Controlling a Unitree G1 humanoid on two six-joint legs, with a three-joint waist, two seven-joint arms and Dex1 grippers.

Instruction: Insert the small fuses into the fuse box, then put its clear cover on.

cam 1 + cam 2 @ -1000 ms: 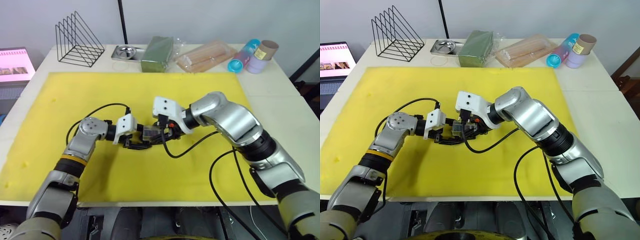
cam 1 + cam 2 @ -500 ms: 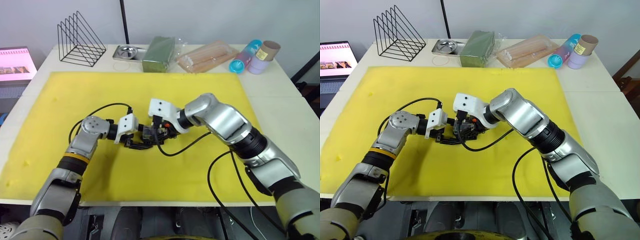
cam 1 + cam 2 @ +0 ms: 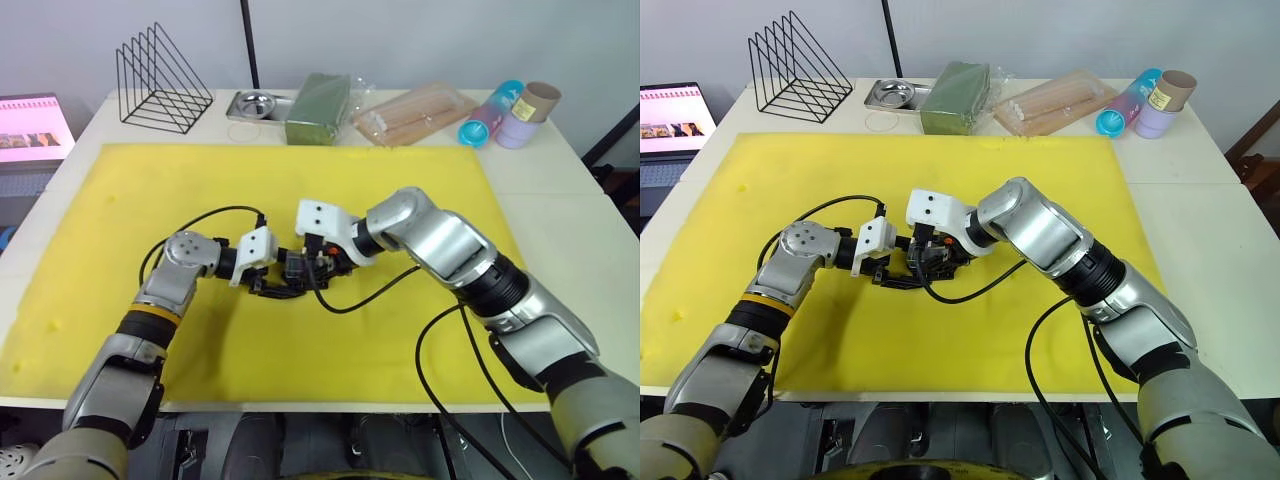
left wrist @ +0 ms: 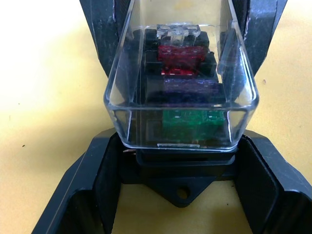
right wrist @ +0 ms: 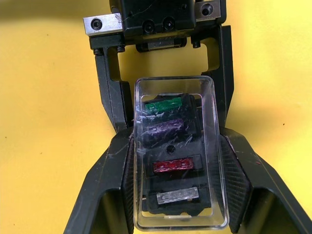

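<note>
Resting on yellow mat (image 3: 150,190), both grippers' fingers (image 5: 117,170) clamp clear cover (image 5: 178,151) w/ fuse box (image 4: 183,168).

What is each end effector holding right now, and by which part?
The left end effector grips the fuse box by its two sides; the right end effector clamps the clear cover by its long side walls.

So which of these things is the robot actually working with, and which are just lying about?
In the job:
fuse box
clear cover, over the box
green, purple, red and greyish fuses in their slots
left hand and right hand

Lying about:
wire rack
metal dish
green packet
bag of sticks
tubes
</note>
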